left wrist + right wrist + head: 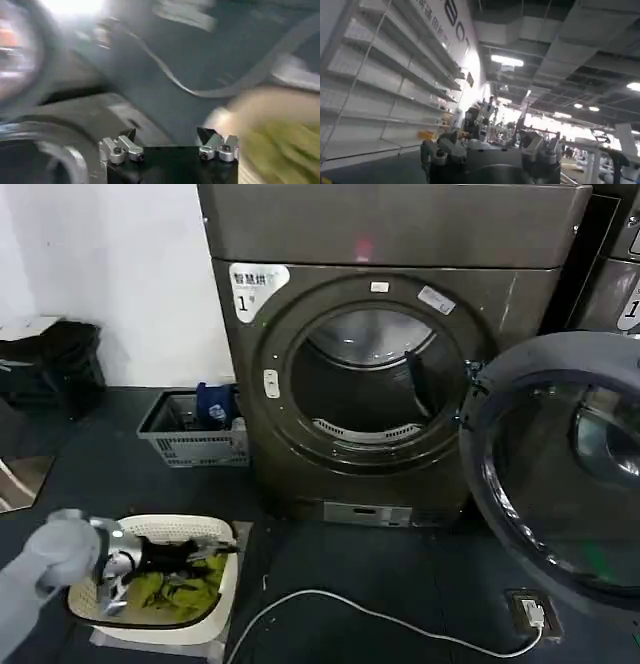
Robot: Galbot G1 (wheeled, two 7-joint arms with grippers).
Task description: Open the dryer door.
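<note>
The dryer door (560, 474), a round porthole with dark glass, stands swung wide open to the right of the bronze-grey machine (400, 224) that bears a white "1" sticker (246, 302). The drum opening (365, 374) is exposed. My left gripper (112, 562) hangs low at the front left over a laundry basket, far from the door. In the left wrist view my left gripper (167, 135) is open with nothing between its fingers. My right gripper (485, 145) is open and empty too, facing away into the room.
A white basket (222, 594) of yellow-green clothes sits on the floor at front left. A grey crate (190, 446) stands beside the machine. A white cable (380, 619) runs to a floor socket (530, 612). A second machine (615, 274) stands at far right.
</note>
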